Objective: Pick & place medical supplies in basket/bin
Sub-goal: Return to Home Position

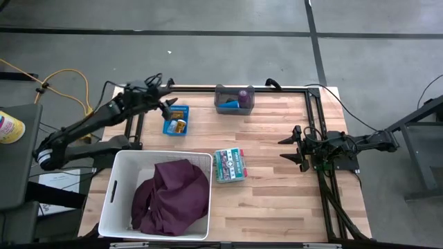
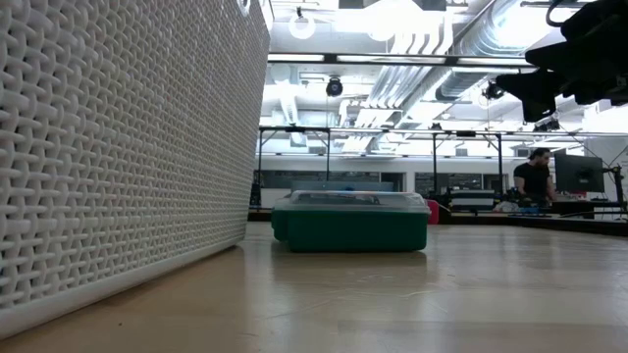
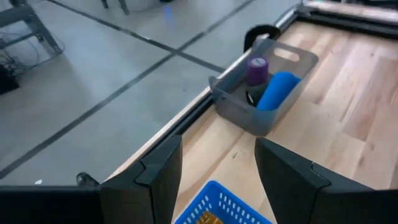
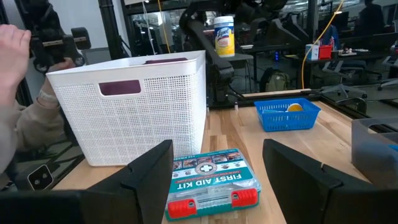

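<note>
My left gripper (image 1: 168, 105) (image 3: 217, 149) hovers open above the far edge of a small blue basket (image 1: 176, 120) (image 3: 224, 208) that holds an orange bottle (image 1: 179, 125). A grey bin (image 1: 234, 99) (image 3: 264, 93) at the far edge holds the purple roll (image 3: 257, 70) and the blue roll (image 3: 278, 91). The maroon cloth (image 1: 171, 196) lies heaped in the white basket (image 1: 118, 180). A teal first aid kit box (image 1: 230, 164) (image 4: 211, 183) lies flat on the table. My right gripper (image 1: 287, 147) (image 4: 217, 149) waits open to the kit's right, pointing at it. No teal cloth shows.
The white basket (image 2: 128, 147) fills the near left of the table. A dark metal frame (image 1: 315, 117) runs along the far and right edges. A person's hand (image 4: 12, 50) shows beyond the table's near edge. Bare wood (image 1: 270, 200) lies near the kit and toward the near edge.
</note>
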Robot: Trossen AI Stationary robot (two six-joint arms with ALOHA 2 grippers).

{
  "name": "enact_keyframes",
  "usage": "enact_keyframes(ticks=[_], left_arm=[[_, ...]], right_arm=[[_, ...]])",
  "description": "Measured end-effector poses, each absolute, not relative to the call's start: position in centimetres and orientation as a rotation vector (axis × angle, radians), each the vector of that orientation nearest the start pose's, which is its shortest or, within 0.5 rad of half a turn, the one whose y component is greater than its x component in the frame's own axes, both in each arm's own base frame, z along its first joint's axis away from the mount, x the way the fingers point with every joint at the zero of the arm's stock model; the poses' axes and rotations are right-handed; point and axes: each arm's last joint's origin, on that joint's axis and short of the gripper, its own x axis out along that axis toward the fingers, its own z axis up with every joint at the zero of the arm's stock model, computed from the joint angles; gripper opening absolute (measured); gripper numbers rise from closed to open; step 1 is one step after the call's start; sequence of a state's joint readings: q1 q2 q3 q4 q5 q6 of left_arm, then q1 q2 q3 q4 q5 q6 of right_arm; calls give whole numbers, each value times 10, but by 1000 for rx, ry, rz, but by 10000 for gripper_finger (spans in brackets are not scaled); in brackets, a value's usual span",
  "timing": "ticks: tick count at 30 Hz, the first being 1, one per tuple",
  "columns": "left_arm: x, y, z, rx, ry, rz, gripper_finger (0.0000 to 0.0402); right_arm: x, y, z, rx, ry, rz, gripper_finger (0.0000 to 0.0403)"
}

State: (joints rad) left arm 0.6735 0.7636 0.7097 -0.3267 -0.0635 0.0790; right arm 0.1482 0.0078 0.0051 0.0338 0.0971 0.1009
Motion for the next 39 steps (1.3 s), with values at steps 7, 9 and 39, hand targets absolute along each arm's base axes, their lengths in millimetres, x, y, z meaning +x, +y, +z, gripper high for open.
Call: enact_keyframes(ticks=[7, 9, 39], left_arm=[[103, 88, 280, -27, 262, 744, 194], [97, 84, 275, -15, 224, 753, 194], [52, 50, 236, 30, -98, 800, 194]], right_arm=[[97, 12, 168, 105, -28, 53, 236], [97, 12, 168, 105, -28, 53, 236], [97, 12, 168, 105, -28, 53, 236]])
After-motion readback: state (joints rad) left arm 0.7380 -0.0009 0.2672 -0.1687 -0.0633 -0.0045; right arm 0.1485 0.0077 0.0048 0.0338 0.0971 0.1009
